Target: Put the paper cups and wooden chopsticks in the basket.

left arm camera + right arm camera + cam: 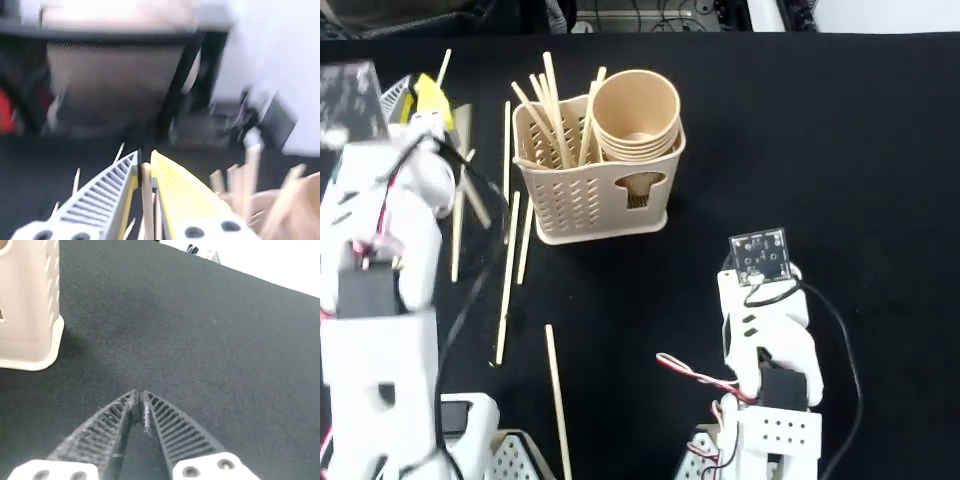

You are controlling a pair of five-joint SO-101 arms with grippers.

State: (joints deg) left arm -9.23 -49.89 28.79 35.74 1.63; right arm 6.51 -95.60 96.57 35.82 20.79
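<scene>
While the left gripper (144,166) pinches a wooden chopstick (147,200) between its fingers beside the basket (582,205) holding stacked paper cups (636,118), the right gripper (138,399) has its fingers pressed together above the desk (210,340).

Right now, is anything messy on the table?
Yes. Several loose chopsticks lie scattered on the table beside the basket, not inside it. The paper cups sit stacked in the basket. The left gripper holds one chopstick.
</scene>
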